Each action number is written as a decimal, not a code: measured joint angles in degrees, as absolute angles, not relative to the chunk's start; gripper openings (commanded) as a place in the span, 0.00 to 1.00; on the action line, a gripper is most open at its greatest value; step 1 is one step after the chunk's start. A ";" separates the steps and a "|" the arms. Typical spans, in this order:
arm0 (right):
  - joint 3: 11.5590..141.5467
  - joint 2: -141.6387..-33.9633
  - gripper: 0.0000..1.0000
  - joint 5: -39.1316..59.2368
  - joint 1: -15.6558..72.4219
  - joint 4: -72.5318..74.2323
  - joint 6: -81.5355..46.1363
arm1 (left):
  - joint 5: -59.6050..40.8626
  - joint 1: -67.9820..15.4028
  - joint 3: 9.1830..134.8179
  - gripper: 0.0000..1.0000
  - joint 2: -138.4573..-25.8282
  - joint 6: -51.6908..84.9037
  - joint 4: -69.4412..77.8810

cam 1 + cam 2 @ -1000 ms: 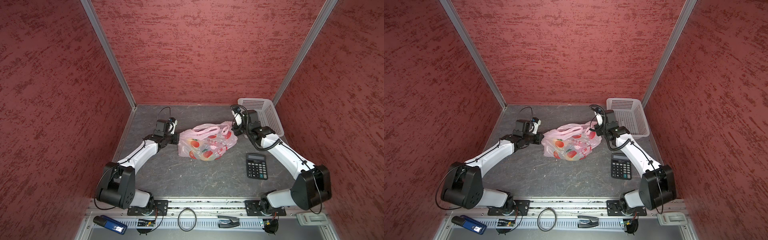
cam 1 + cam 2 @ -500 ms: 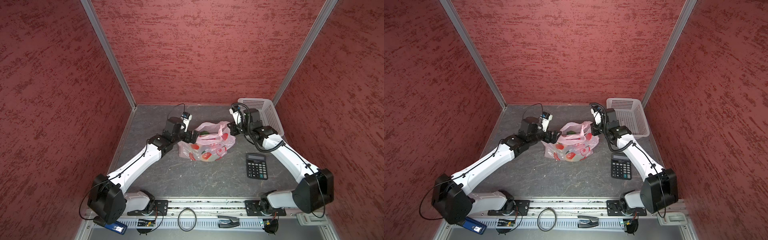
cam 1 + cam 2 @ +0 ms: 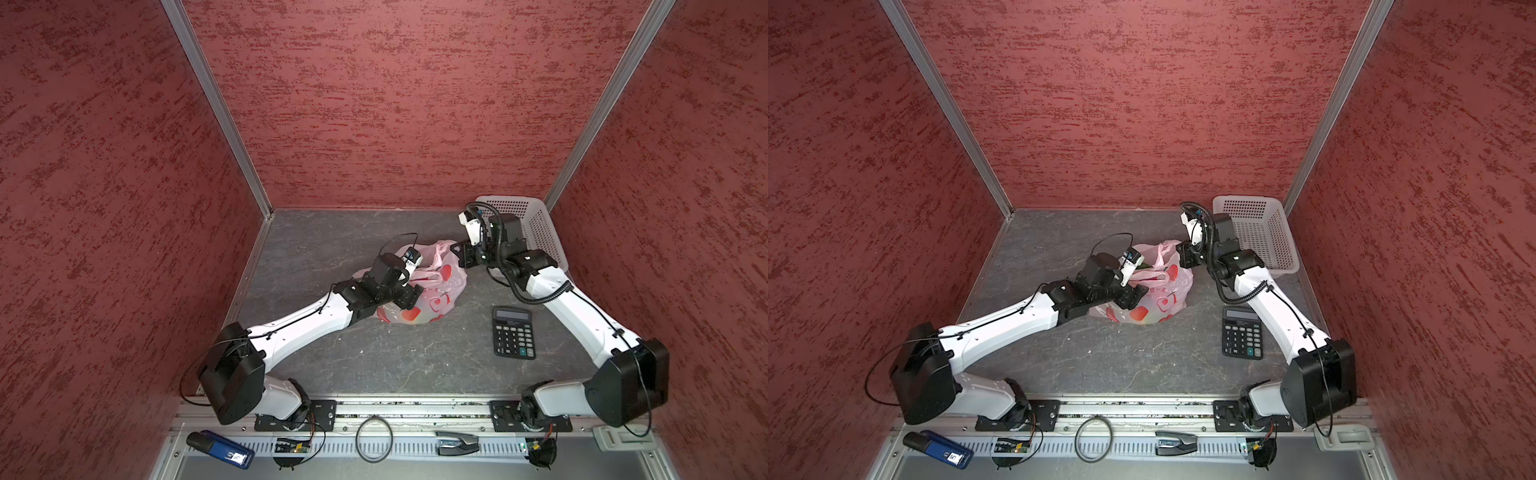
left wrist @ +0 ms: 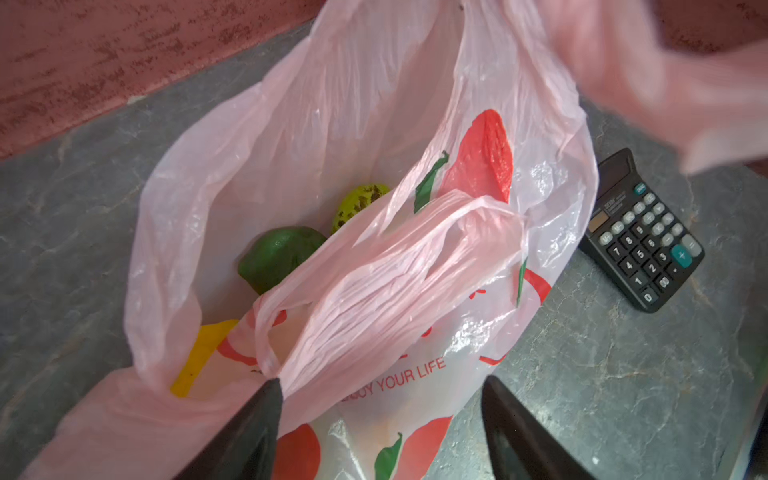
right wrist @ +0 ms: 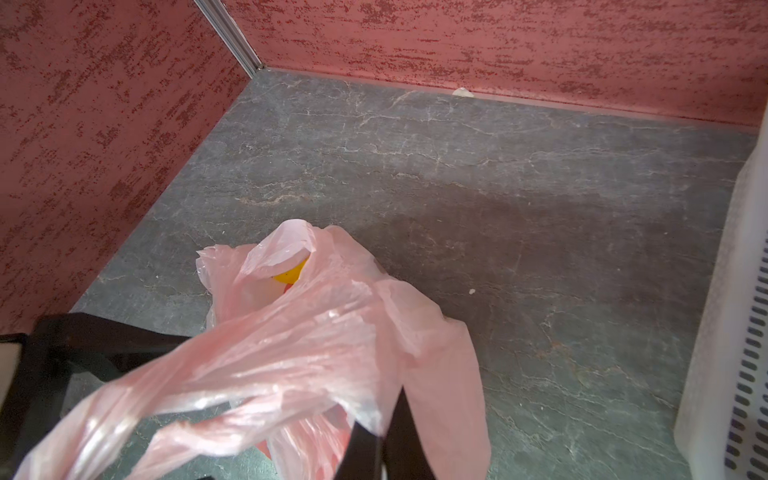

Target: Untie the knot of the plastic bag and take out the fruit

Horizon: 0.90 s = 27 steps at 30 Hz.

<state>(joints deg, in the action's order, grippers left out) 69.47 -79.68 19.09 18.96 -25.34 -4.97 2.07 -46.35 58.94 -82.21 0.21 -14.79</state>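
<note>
The pale pink plastic bag (image 3: 436,286) (image 3: 1163,291) lies mid-table with its mouth gaping. The knot is out of view; a loose handle strap (image 4: 399,282) lies across the opening. Inside the bag the fruit shows: a dark green piece (image 4: 278,253), a bumpy green one (image 4: 357,203) and a yellow one (image 4: 199,357) (image 5: 291,274). My left gripper (image 3: 409,295) (image 3: 1133,297) (image 4: 382,399) hangs open over the bag's near wall, one finger (image 4: 266,411) touching the strap. My right gripper (image 3: 461,253) (image 3: 1183,253) (image 5: 382,436) is shut on the bag's other strap, holding it up at the far right.
A white perforated basket (image 3: 536,224) (image 3: 1258,232) (image 5: 739,332) stands at the back right corner, just behind my right arm. A black calculator (image 3: 513,332) (image 3: 1241,332) (image 4: 644,237) lies to the right of the bag. Red walls close in three sides.
My left gripper let go at the bag's left end, opened, and moved right over the bag. The bag's mouth opened as my right gripper kept its strap.
</note>
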 measured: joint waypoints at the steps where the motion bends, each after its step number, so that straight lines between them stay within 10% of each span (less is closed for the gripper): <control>1: 69.49 -79.66 0.00 19.18 18.96 -25.34 -5.10 | 2.20 -46.63 59.16 0.62 -83.09 -0.27 -14.39; 13: 69.47 -78.46 0.00 20.12 18.96 -24.86 -6.15 | -1.17 -47.70 64.14 0.65 -91.44 -3.99 -11.07; 20: 69.47 -78.35 0.00 20.58 18.96 -24.64 -6.63 | 0.10 -47.68 66.26 0.31 -94.39 -5.98 -10.26; 27: 69.47 -78.30 0.00 20.56 18.96 -24.62 -6.63 | 1.67 -47.64 65.82 0.29 -92.86 -6.90 -10.28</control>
<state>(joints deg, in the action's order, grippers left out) 69.47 -78.30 20.56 18.96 -24.62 -6.63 1.67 -47.64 65.82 -92.86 -6.90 -10.28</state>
